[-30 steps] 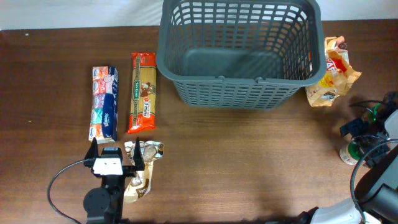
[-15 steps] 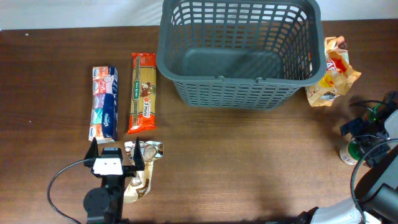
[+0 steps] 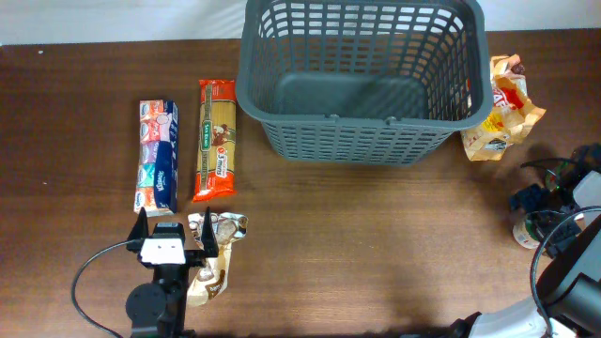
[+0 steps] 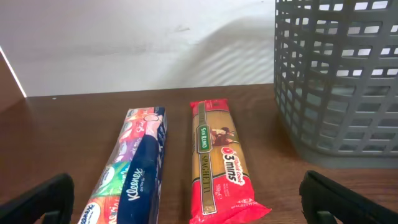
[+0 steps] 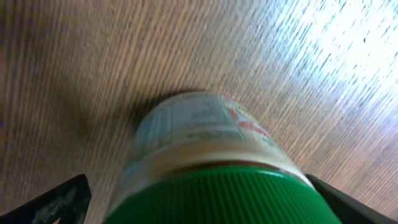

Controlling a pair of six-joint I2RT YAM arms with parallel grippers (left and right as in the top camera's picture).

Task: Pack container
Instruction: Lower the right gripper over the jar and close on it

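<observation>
Container [image 3: 362, 141] sits far-centre on table [image 3: 376, 253]. Spaghetti pack [image 3: 216, 139] and tissue pack [image 3: 158, 155] to its left, snack bag [image 3: 502, 113] touching its right. Left gripper [image 3: 175, 222] fully spread, holding nothing. Right gripper [image 5: 199, 204] fully spread, straddling green-lidded jar [image 5: 199, 130].

Tissue pack [image 4: 134, 168] reads Kleenex; pasta packet [image 4: 222, 167] reads San Remo Spaghetti (plus "3 mins").

Brown table [image 3: 376, 235]: basket [image 3: 347, 141], spaghetti [image 3: 215, 139], tissues [image 3: 158, 155], jar [image 5: 211, 155]
</observation>
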